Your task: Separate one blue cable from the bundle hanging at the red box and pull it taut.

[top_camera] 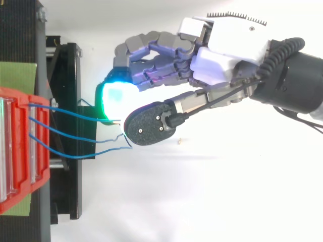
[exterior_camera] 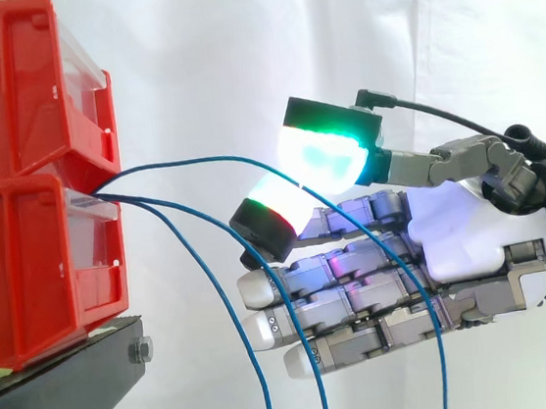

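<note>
Hand [exterior_camera: 464, 232] reaches in from the right of the frame, and its glowing thumb and finger pads [exterior_camera: 322, 154] are apart behind one thin blue cable [exterior_camera: 199, 161]. That cable arcs over from the lower red plastic box [exterior_camera: 23, 263] at left and is slack, not taut. Two more blue cables [exterior_camera: 268, 402] droop from the same box, hanging free at lower centre. The boxes sit stacked on a black stand [exterior_camera: 57, 387].
</note>
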Action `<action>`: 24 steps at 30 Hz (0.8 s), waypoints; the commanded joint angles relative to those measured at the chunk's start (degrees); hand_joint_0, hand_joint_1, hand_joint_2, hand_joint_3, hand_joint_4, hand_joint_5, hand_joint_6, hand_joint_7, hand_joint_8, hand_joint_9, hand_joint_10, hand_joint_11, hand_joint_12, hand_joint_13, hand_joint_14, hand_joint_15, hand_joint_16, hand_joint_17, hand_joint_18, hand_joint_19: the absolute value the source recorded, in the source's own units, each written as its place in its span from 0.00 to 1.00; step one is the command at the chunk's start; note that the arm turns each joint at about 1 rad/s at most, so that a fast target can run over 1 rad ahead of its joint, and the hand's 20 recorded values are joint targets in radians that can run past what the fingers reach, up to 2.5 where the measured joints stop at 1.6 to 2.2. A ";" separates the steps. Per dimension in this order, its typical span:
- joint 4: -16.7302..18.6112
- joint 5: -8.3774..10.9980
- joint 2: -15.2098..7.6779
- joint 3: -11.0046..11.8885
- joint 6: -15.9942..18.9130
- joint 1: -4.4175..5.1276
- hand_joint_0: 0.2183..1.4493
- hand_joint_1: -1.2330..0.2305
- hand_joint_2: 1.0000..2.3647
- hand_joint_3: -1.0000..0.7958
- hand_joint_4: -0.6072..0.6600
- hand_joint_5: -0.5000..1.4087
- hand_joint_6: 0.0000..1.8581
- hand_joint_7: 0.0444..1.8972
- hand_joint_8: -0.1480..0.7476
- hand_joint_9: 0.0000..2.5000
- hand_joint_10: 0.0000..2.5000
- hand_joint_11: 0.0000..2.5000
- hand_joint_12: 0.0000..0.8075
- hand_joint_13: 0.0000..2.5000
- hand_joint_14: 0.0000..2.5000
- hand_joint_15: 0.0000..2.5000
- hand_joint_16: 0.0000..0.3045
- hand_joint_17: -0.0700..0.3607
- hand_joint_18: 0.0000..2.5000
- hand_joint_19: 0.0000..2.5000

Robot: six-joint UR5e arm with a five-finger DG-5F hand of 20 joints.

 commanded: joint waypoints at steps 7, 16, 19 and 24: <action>0.26 0.17 -1.32 0.00 0.27 -0.05 0.40 0.34 0.00 0.28 0.55 0.11 0.42 0.55 0.36 0.25 0.01 0.32 0.23 0.31 0.01 0.16 0.04 0.22 0.21 0.03; 3.08 0.17 -3.16 0.00 2.29 0.13 0.41 0.36 0.00 0.28 0.56 0.11 0.42 0.55 0.38 0.26 0.01 0.36 0.28 0.47 0.01 0.40 0.05 0.24 0.29 0.13; 3.08 0.17 -3.16 0.00 2.29 0.21 0.41 0.37 0.00 0.28 0.57 0.11 0.42 0.54 0.40 0.28 0.01 0.39 0.27 0.49 0.01 0.47 0.05 0.25 0.29 0.14; 3.34 0.35 -3.25 0.00 2.11 0.39 0.41 0.37 0.00 0.28 0.57 0.11 0.42 0.53 0.41 0.29 0.01 0.42 0.26 0.52 0.01 0.56 0.06 0.26 0.30 0.15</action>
